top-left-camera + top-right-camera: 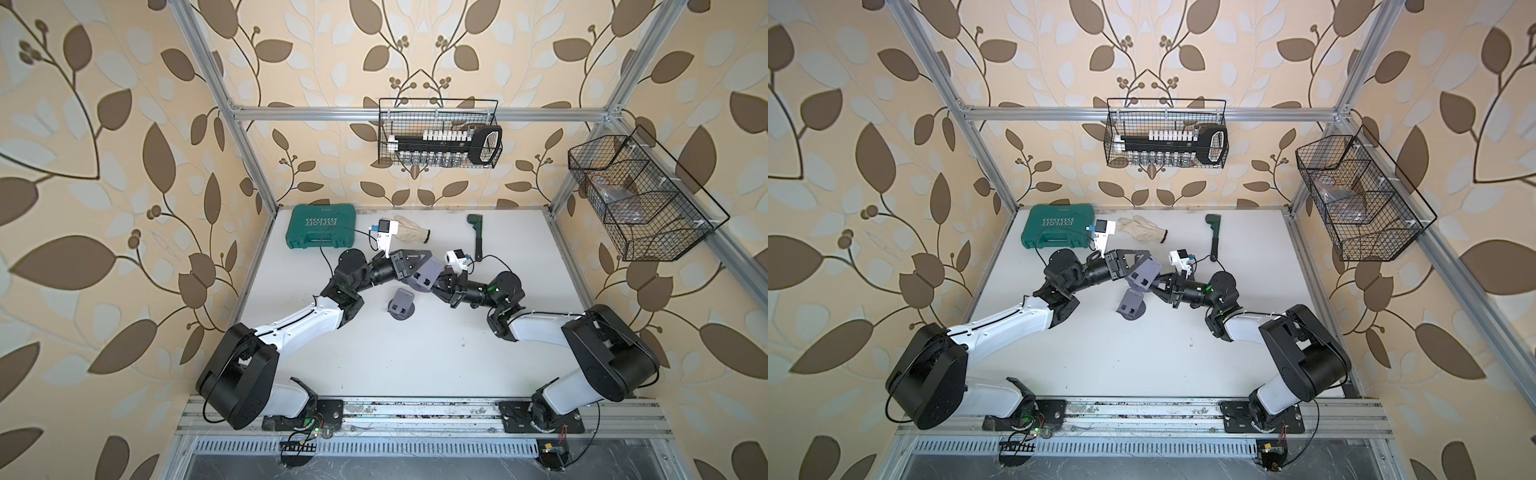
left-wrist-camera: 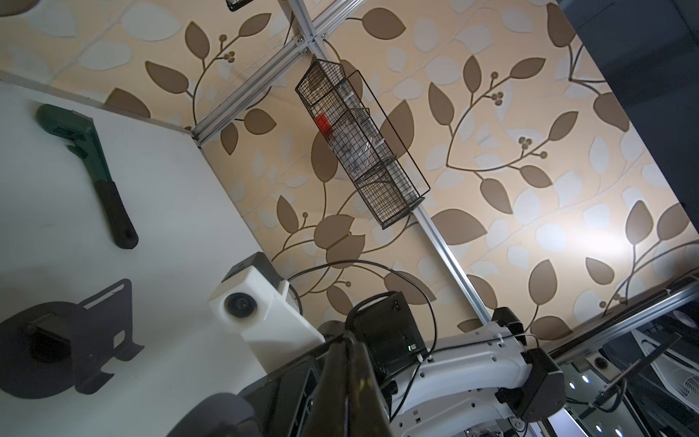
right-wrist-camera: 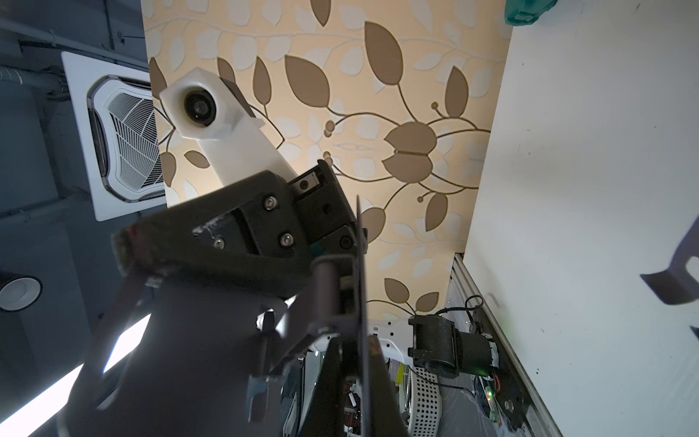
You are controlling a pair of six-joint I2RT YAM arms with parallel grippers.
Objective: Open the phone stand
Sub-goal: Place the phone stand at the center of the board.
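The grey-purple phone stand [image 1: 427,277] hangs above the middle of the white table [image 1: 415,357], held between my two arms in both top views. From the left, my left gripper [image 1: 417,269] is shut on it; in the left wrist view its jaws [image 2: 346,336] are pressed together and a rounded grey part [image 2: 212,416] shows beside them. From the right, my right gripper [image 1: 442,282] is shut on it. In the right wrist view it [image 3: 355,340] pinches the stand's thin dark plate [image 3: 361,265] edge-on. A second grey stand [image 1: 401,306] sits on the table just below, its plate raised.
A green tool case [image 1: 322,226], a white glove [image 1: 411,229] and a green wrench [image 1: 476,235] lie along the table's far edge. A wire basket [image 1: 438,133] with sockets hangs on the back wall, and another wire basket [image 1: 640,195] on the right frame.
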